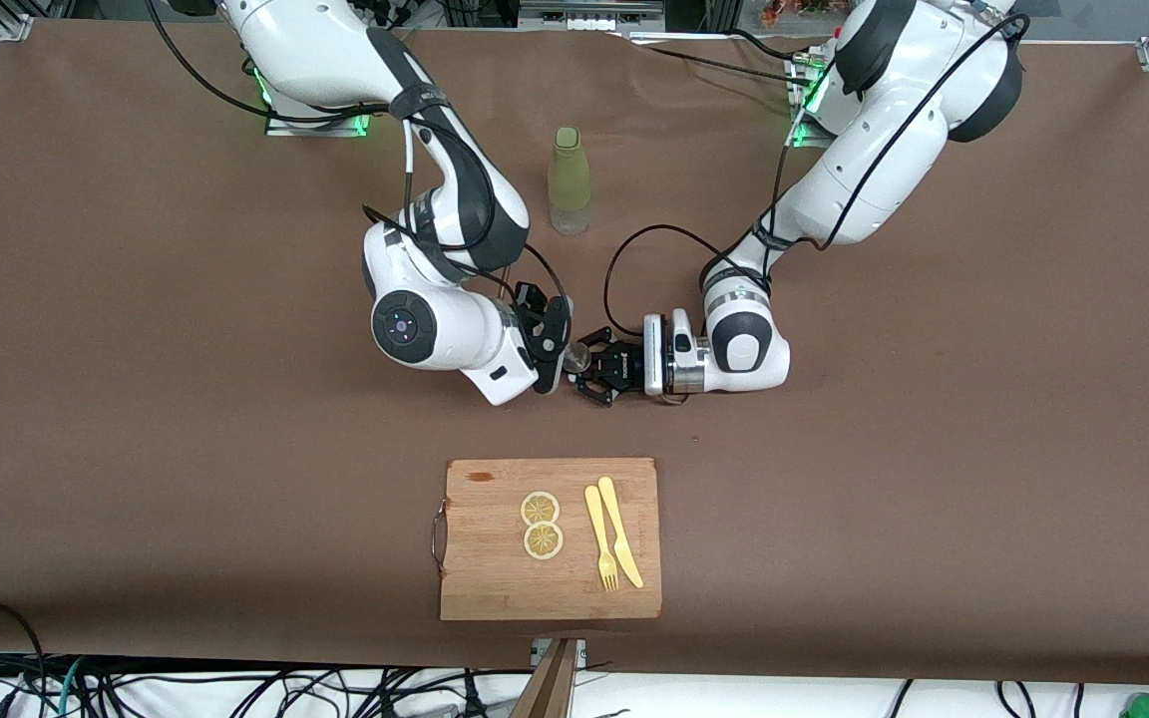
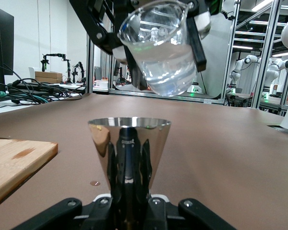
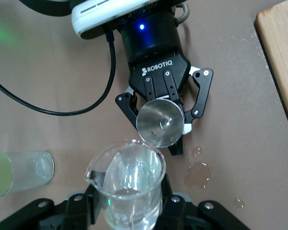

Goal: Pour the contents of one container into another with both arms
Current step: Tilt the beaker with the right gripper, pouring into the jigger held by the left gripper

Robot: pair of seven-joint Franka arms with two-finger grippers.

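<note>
My right gripper (image 1: 553,344) is shut on a clear glass beaker (image 3: 129,177), which is tilted with its spout pointing to the side, away from a shiny metal cone cup (image 3: 161,123). In the left wrist view the beaker (image 2: 161,52) hangs just above the cup (image 2: 129,143) and seems to hold clear liquid. My left gripper (image 1: 596,377) is shut on the cup's narrow lower part, and the cup stands upright low over the brown table. Both grippers meet over the table's middle. The beaker (image 1: 576,356) barely shows between them in the front view.
A green bottle (image 1: 570,179) stands farther from the front camera than the grippers. Nearer to the camera, a wooden cutting board (image 1: 485,568) carries two lemon slices (image 1: 541,524), a yellow fork and a knife (image 1: 612,534). Small wet spots (image 3: 199,173) mark the table beside the cup.
</note>
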